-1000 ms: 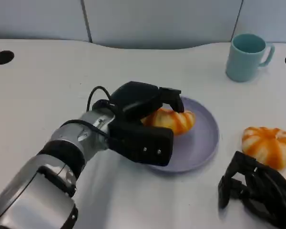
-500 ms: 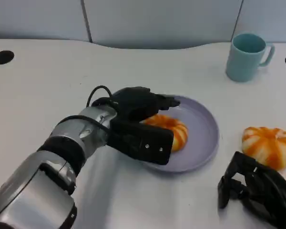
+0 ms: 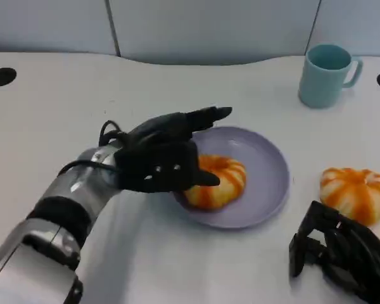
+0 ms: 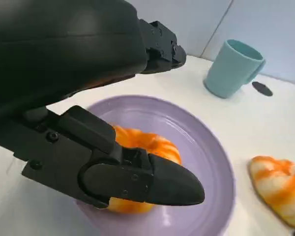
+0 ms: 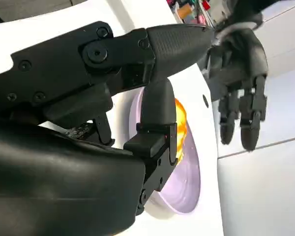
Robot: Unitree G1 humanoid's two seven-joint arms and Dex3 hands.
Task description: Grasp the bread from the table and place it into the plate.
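Bread (image 3: 216, 182) lies in the plate (image 3: 266, 171) (left hand (image 3: 161, 158) released, fingers spread).

The left forearm (image 3: 47, 218) is a silver cylinder ringed by black bands, with thin black cables looping at the wrist (image 3: 107, 136) — its hand (image 3: 161, 158), like the right hand (image 3: 342, 256) at the lower right of the frame, is matte black, blocky, with small screws.

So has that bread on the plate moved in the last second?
Yes. The bread has shifted a little on the purple plate, and the left hand has let go.
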